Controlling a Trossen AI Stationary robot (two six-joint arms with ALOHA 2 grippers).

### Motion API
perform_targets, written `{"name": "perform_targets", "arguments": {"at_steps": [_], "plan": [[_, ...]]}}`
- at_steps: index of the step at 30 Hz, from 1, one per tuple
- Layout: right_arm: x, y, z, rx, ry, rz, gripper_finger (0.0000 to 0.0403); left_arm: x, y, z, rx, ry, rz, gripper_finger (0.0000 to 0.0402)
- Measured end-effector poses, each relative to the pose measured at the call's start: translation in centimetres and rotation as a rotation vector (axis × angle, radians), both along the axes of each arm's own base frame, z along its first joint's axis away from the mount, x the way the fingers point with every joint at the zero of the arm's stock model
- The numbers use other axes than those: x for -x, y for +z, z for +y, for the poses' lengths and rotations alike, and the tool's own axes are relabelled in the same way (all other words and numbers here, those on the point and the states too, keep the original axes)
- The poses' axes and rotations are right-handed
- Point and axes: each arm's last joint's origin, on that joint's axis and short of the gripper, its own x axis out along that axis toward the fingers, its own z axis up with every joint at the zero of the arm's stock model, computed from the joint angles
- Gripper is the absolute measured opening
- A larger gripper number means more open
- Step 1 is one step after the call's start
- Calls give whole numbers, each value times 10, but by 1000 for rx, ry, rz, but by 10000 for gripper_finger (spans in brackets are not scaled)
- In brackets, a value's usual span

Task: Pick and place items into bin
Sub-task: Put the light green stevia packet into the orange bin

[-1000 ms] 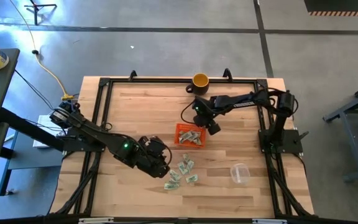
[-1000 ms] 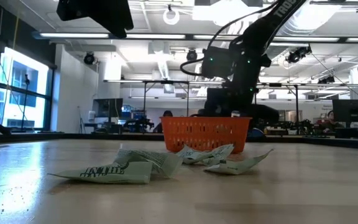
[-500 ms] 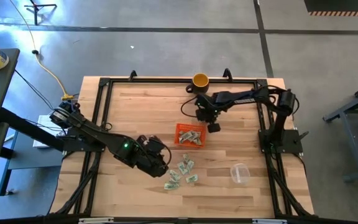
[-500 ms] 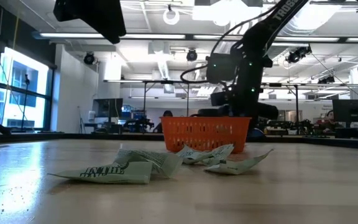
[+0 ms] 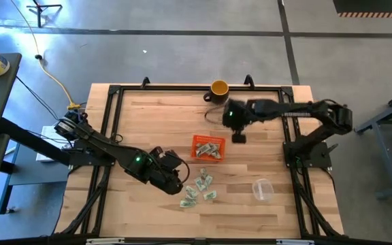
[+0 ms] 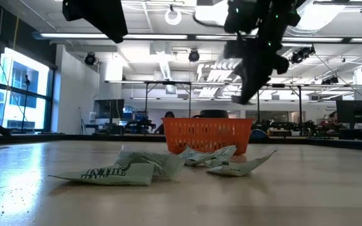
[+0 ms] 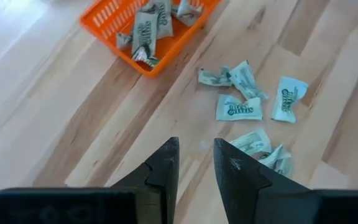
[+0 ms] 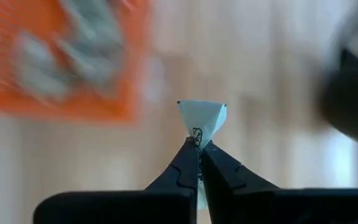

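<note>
The bin point(image 5: 207, 147) is a low orange basket at the table's middle, with several wrapped pieces inside point(image 7: 146, 28). More pale green and white items point(image 5: 197, 190) lie flat on the wood just in front of it point(image 7: 241, 106). My right gripper point(image 5: 237, 136) is raised beside the bin's right far corner and is shut on one pale item point(image 8: 202, 118). My left gripper point(image 7: 196, 158) hovers open to the left of the loose items, with nothing between its fingers. My right gripper pinches the pale wrapped item between its two fingertips, at the narrow part point(image 8: 199, 134) just below its fanned end. The fingers point down at the table. The fanned end sticks out past the tips, and the item is clear of table and bin.
A yellow mug point(image 5: 219, 88) stands at the far edge behind the bin. A clear plastic cup point(image 5: 262, 189) sits near the front right. A black frame runs around the tabletop. Bare wood lies left of the bin.
My right gripper has risen from low beside the bin's right far corner to well above its rim, drifting a little toward the table's right edge while its arm stretched out. The bin and the loose items have stayed in place.
</note>
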Motion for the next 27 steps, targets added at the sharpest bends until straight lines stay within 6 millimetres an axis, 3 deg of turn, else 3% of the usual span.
{"name": "perform_targets", "arguments": {"at_steps": [5,12,16,20,27], "plan": [[-22,-2,46,-117,27,-130,12,0,-1,-2,44,-80,46,133],[-41,-14,66,-49,-7,-194,32,-1,-11,-4,83,-100,46,133],[-44,-18,72,-60,-19,-200,92,-2,-27,-7,155,-132,32,133],[-40,-9,79,21,-82,-238,173,-3,-41,-9,170,-169,-9,133],[-14,31,113,248,41,-330,291,1,-61,-14,149,-325,-4,133]]}}
